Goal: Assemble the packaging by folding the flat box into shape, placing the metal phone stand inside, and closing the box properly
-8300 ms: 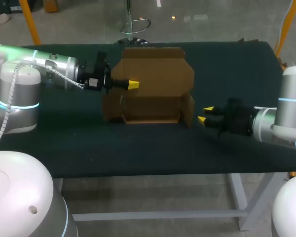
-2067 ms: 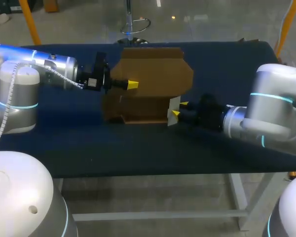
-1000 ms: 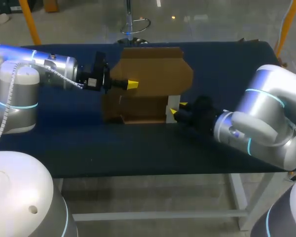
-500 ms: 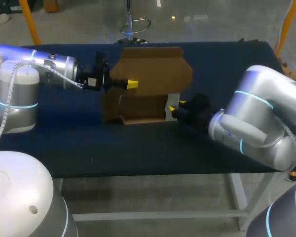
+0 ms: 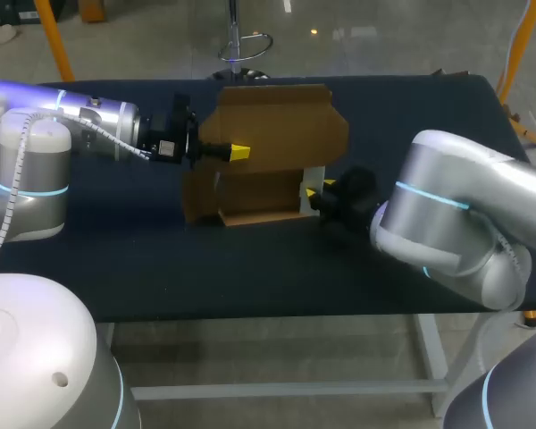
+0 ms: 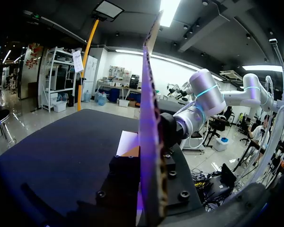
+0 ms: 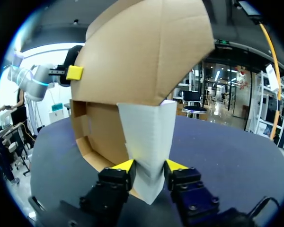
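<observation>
Our right gripper [image 7: 149,166] pinches the pale side flap [image 7: 149,125] of the cardboard box [image 5: 250,192]; our left gripper [image 5: 238,152] clamps its upright lid [image 5: 277,121].

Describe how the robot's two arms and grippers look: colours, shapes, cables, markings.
The left arm and right arm: silver-white rounded tubes with glowing cyan rings; a white coiled cable runs along the left. The left gripper and right gripper: black, blocky, yellow-tipped.

Robotics lab, probably, left arm [image 5: 80,112] and right arm [image 5: 447,214] at dark table [image 5: 161,259]
</observation>
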Action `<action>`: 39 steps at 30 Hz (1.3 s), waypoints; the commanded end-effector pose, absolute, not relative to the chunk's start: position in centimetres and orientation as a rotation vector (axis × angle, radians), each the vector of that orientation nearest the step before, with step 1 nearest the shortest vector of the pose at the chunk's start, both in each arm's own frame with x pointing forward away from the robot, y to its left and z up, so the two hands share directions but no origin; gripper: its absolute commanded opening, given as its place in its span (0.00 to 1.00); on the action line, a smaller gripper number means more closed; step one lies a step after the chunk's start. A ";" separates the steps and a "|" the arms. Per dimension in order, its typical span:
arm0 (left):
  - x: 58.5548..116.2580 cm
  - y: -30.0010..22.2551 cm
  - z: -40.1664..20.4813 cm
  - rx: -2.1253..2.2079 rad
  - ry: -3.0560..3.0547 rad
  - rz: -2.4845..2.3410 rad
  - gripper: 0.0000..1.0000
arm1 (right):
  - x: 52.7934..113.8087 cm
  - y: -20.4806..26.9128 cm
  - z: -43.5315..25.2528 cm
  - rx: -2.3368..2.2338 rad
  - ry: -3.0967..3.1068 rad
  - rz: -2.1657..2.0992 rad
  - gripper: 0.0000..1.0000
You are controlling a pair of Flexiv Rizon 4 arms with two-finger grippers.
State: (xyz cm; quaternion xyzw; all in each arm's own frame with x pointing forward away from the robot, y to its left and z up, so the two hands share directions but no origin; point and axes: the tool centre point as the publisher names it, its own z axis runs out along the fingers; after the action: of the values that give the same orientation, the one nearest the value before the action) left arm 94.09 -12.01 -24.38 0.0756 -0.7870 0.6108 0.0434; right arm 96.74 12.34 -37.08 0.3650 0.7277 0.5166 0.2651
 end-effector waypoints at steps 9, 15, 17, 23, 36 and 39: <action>94.0 -12.1 -24.9 0.228 -2.407 1.861 0.00 | 98.1 13.3 -37.2 1.076 1.850 1.267 0.32; 94.0 -12.1 -24.9 0.228 -2.407 1.861 0.00 | 98.6 13.4 -37.3 1.087 1.853 1.270 0.29; 94.0 -12.1 -24.9 0.228 -2.407 1.861 0.00 | 98.8 13.4 -37.3 1.091 1.853 1.271 0.28; 94.0 -12.1 -24.9 0.228 -2.407 1.861 0.00 | 99.3 13.4 -37.4 1.120 1.849 1.279 0.09; 94.0 -12.1 -24.9 0.228 -2.407 1.861 0.00 | 99.6 13.2 -37.4 1.150 1.857 1.302 0.00; 93.9 -12.2 -24.3 0.216 -2.443 1.855 0.34 | 99.4 13.0 -37.3 1.146 1.869 1.316 0.00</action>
State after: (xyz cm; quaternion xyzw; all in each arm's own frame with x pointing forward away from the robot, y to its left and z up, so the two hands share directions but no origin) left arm 94.08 -11.78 -24.34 0.0702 -0.7892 0.6089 0.0385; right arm 99.15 12.39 -37.29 0.4295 0.6979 0.4937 0.2910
